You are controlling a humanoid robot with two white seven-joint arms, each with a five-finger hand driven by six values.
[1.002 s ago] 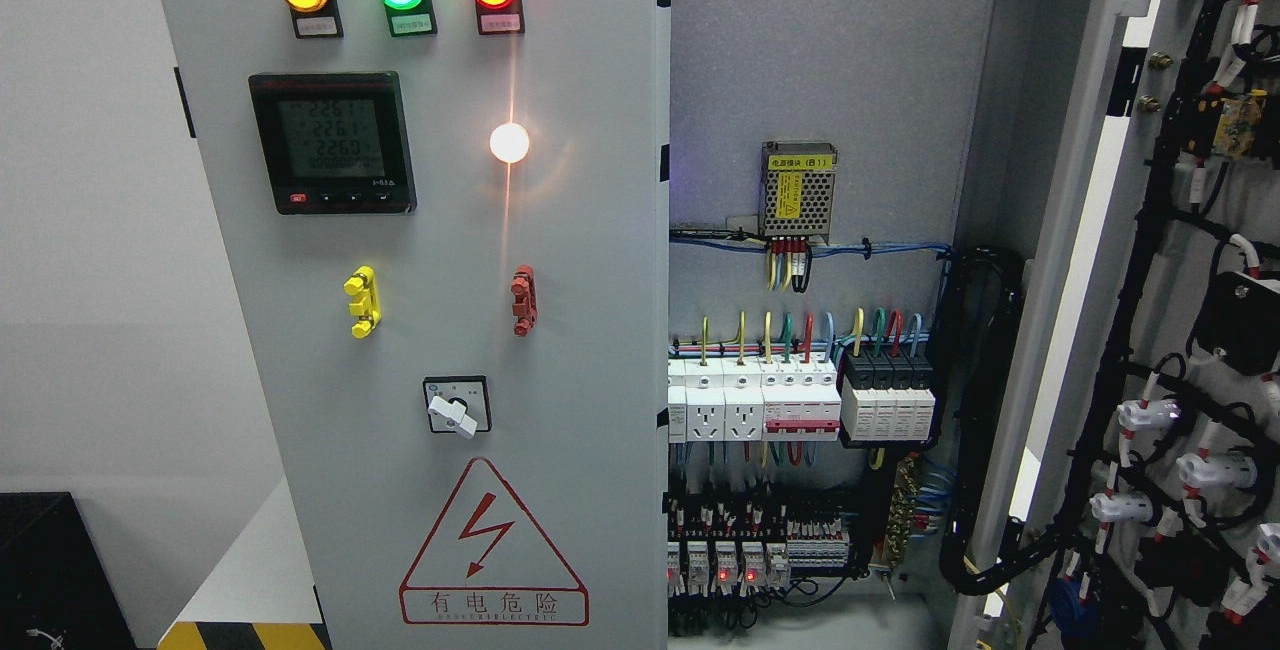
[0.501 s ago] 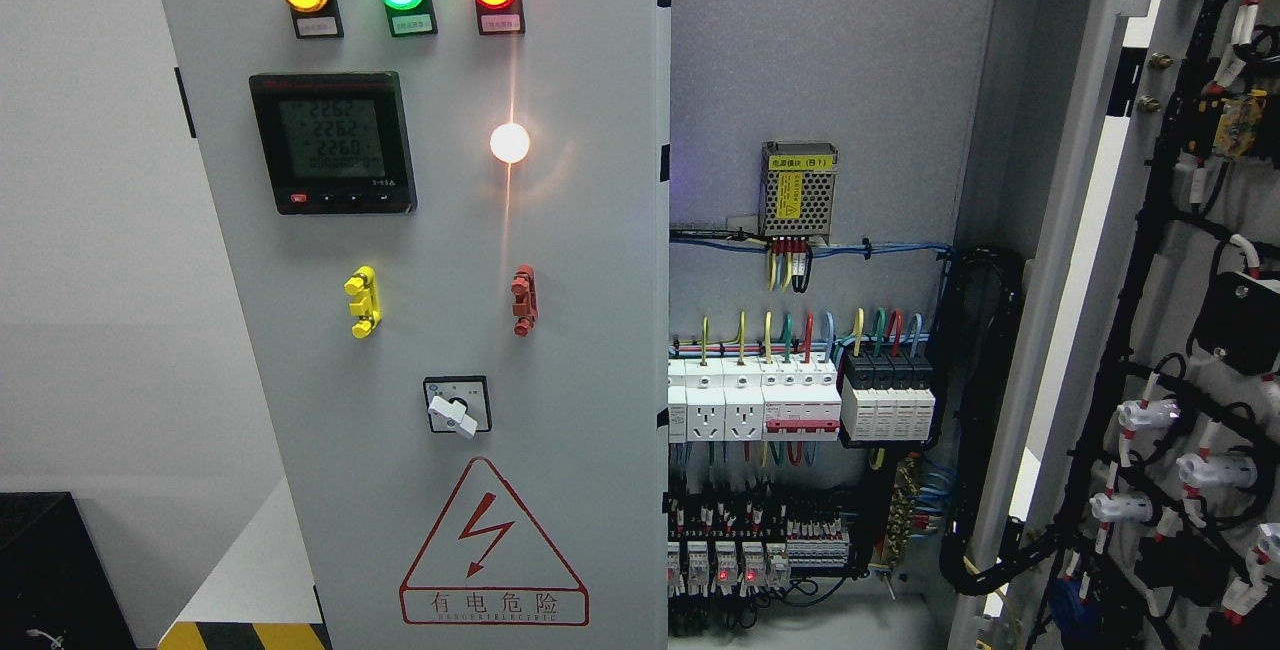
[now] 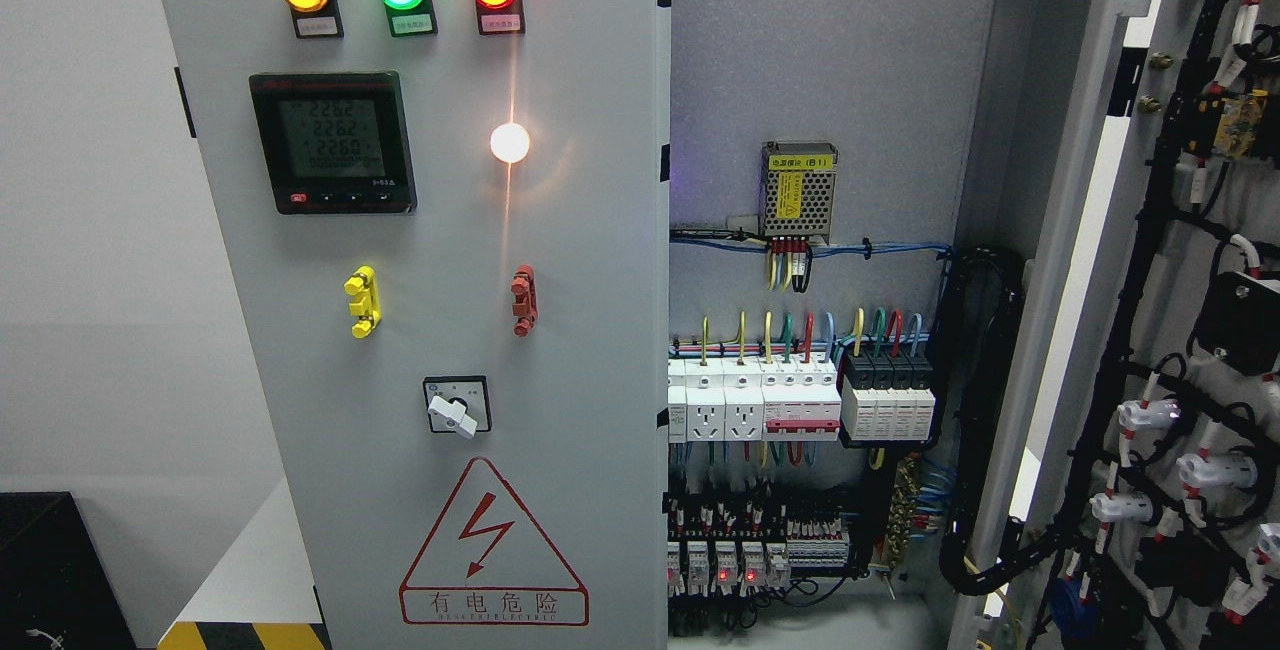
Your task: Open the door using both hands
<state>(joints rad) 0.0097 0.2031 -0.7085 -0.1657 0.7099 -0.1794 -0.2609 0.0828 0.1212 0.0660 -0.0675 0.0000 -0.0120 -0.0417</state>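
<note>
The grey left cabinet door (image 3: 590,350) fills the left half of the head view and stands across the opening, its right edge near the middle. It carries four lit lamps, a digital meter (image 3: 332,142), a yellow handle (image 3: 361,301), a red handle (image 3: 523,299), a rotary switch (image 3: 457,406) and a red warning triangle (image 3: 492,548). The right door (image 3: 1120,260) is swung wide open at the right, showing its wired inner side. Between them the cabinet interior (image 3: 820,70) shows breakers (image 3: 800,400) and coloured wires. Neither of my hands is in view.
A black box (image 3: 50,570) sits at the lower left beside a yellow and black striped floor edge (image 3: 245,636). A white wall lies behind the left door. Black cable bundles (image 3: 985,410) hang along the cabinet's right side.
</note>
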